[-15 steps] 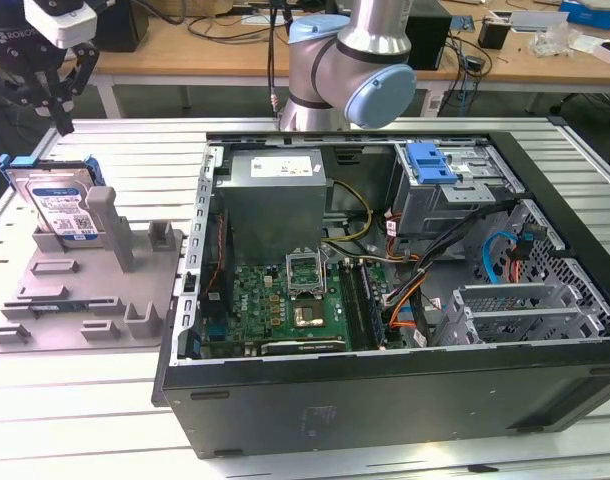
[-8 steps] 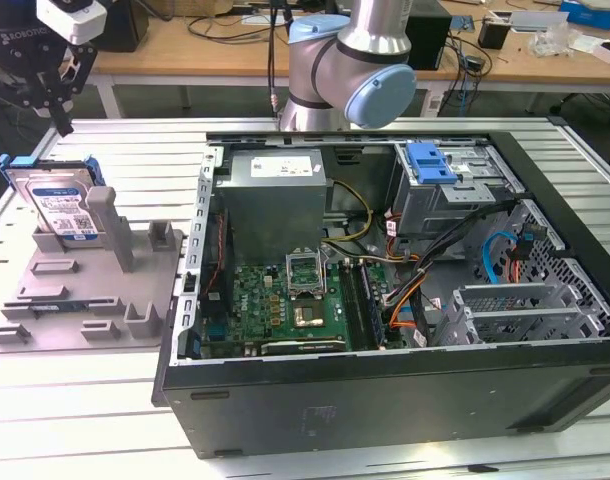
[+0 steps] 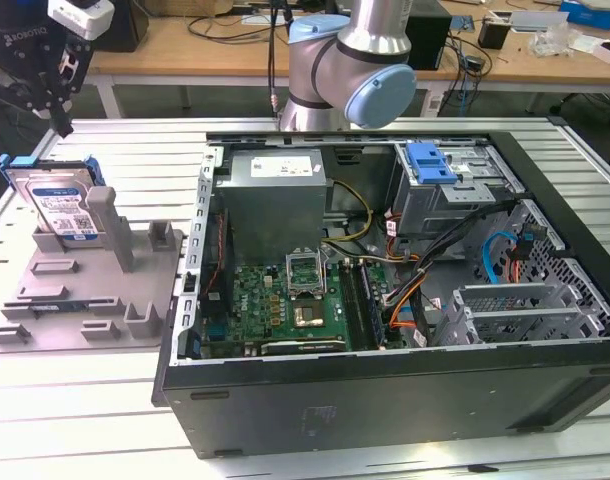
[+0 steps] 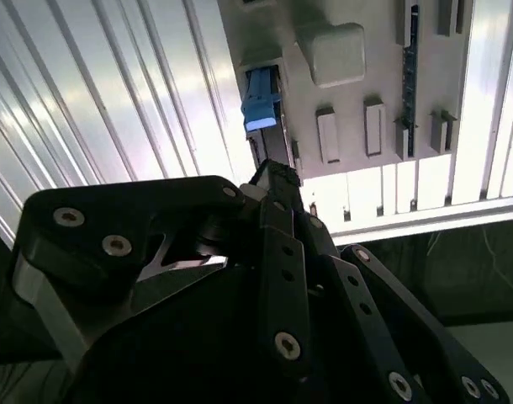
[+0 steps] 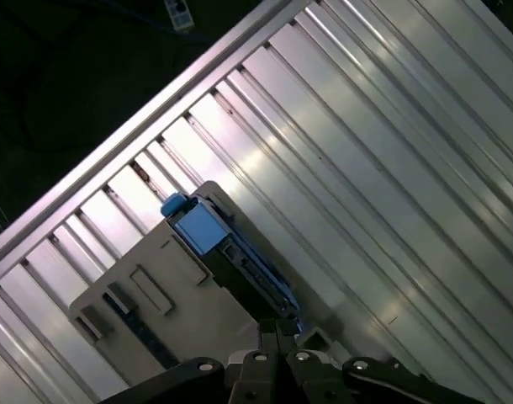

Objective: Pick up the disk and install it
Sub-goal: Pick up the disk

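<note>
The black fingers (image 3: 62, 125) hang over the far corner of the bench (image 3: 125, 150) at the exterior view's left. They look closed tip to tip with nothing between them, though both wrist views catch them at a steep angle, so a thin gap cannot be ruled out. Directly beneath the fingers the disk (image 3: 57, 205) stands on edge, label outward, in a slot of a grey holding stand (image 3: 95, 300). In the exterior view a clear gap shows between the fingertips and the blue carrier along the disk's upper edge. In the first wrist view the disk (image 5: 202, 225) appears edge-on as a blue-fronted slab running down toward the fingers (image 5: 280, 326). The second wrist view shows the same blue end (image 4: 261, 101) just beyond the fingers (image 4: 272, 175). Well away from the fingers, toward the exterior view's right, an open computer case (image 3: 405, 400) lies on its side with its green motherboard (image 3: 285, 300) exposed. A blue bracket (image 3: 430, 162) sits on the grey drive cage (image 3: 455, 200) at the case's far end.
</note>
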Controlling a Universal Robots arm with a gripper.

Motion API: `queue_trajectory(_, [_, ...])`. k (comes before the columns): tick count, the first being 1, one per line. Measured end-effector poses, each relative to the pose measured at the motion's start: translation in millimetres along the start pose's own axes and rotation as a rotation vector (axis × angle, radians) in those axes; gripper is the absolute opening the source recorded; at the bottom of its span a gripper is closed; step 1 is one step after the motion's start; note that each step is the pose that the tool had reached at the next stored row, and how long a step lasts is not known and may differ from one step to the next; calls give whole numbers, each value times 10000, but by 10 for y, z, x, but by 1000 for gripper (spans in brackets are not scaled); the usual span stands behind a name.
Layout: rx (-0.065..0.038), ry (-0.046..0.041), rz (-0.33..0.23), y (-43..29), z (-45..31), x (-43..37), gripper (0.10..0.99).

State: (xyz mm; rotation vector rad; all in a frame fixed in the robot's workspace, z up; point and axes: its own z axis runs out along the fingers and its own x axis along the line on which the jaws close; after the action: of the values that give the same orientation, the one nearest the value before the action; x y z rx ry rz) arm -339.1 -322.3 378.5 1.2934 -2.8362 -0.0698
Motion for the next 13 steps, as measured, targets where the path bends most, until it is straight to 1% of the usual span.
queue_trajectory(2, [0, 33, -604, 0, 4, 0, 114])
queue_trajectory(3, [0, 48, -903, 0, 5, 0, 235])
queue_trajectory(5, [-2, 74, -1372, 0, 8, 0, 357])
queue_trajectory(6, [-2, 96, -1791, 0, 10, 0, 416])
queue_trajectory(7, [-3, 113, -2085, -1, 12, 0, 482])
queue_trajectory(9, [-3, 137, -2514, -1, 14, 0, 482])
queue_trajectory(10, [-3, 155, -2884, 0, 16, 0, 482])
queue_trajectory(11, [-1, 182, -3369, 2, 18, -3, 482])
queue_trajectory(13, [1, 200, -3751, 5, 20, -6, 482])
